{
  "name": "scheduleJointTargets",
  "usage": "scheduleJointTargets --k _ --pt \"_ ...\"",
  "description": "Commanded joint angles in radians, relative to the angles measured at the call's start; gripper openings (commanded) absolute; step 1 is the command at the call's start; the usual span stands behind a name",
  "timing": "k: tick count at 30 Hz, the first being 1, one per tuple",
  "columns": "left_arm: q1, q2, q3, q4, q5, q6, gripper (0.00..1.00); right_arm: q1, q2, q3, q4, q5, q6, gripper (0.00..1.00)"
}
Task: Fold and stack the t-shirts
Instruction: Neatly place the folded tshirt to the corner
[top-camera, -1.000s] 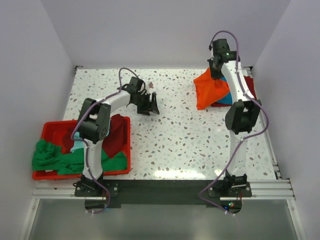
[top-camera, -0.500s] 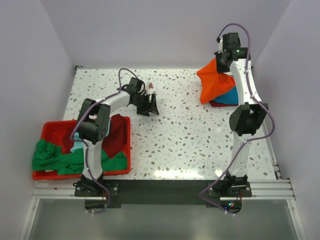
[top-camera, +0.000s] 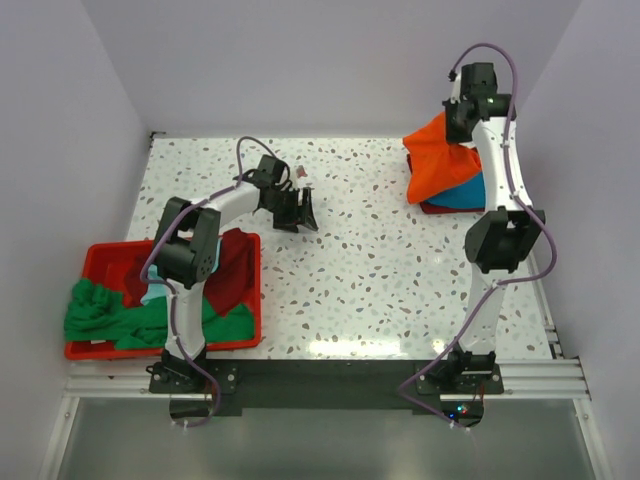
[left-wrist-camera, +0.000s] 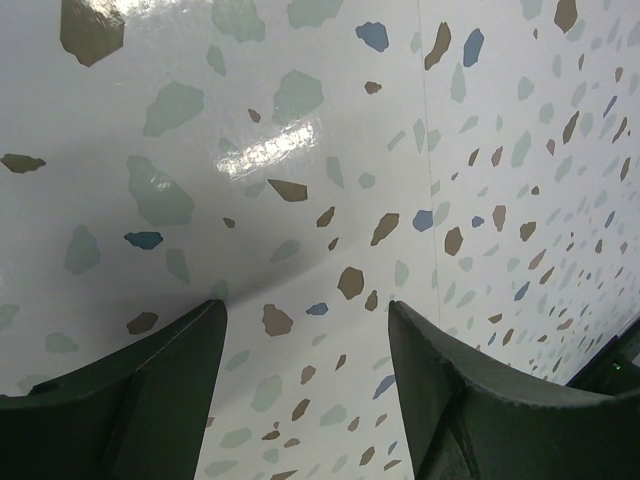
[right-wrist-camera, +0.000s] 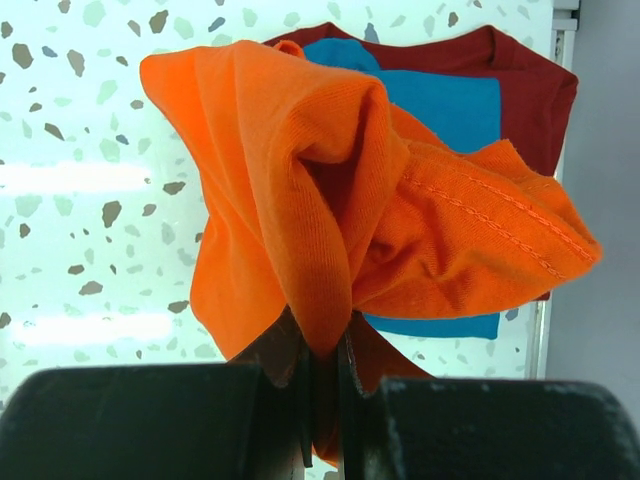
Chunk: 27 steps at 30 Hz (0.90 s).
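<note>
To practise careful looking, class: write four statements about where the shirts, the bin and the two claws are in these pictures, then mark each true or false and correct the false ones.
1. The right claw is shut on the orange t-shirt. True.
2. The left claw grips a shirt. False: it is open over the bare table and holds nothing.
3. The blue t-shirt lies on top of the dark red t-shirt. True.
4. The red bin stands at the table's far right. False: it sits at the near left, with a green t-shirt spilling over its edge.
</note>
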Motion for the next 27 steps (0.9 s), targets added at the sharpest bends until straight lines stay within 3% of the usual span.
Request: scheduleJointTargets --k 1,11,16,17,18,19,20,27 --pt "0.005 -0.008 -0.019 -0.068 -0.057 0.038 0.71 -0.014 -0.019 0.025 0.021 0.009 -0.007 0.0" --pt "0.005 -0.019 -0.007 -0.085 -0.066 0.056 0.71 -0.047 0.055 0.011 0.065 0.099 -0.021 0.0" --pt "0.005 -0.025 -0.002 -0.102 -0.074 0.063 0.71 -0.047 0.079 -0.027 0.116 0.258 -0.021 0.0" --pt "0.005 -0.027 -0.002 -0.103 -0.077 0.063 0.71 -0.049 0.076 -0.042 0.131 0.275 -0.022 0.13" --pt "0.005 -0.03 -0.004 -0.105 -0.077 0.063 0.71 -0.047 0.075 -0.057 0.166 0.291 -0.022 0.33" --pt "0.005 -0.036 -0.004 -0.105 -0.079 0.061 0.72 -0.047 0.075 -0.083 0.182 0.323 -0.022 0.62" --pt "0.005 -0.041 -0.004 -0.103 -0.082 0.056 0.72 -0.049 0.076 -0.087 0.189 0.338 -0.018 0.99" --pt "0.002 -0.138 -0.032 -0.038 -0.106 0.02 0.72 -0.046 -0.048 -0.241 0.295 0.361 0.037 0.99"
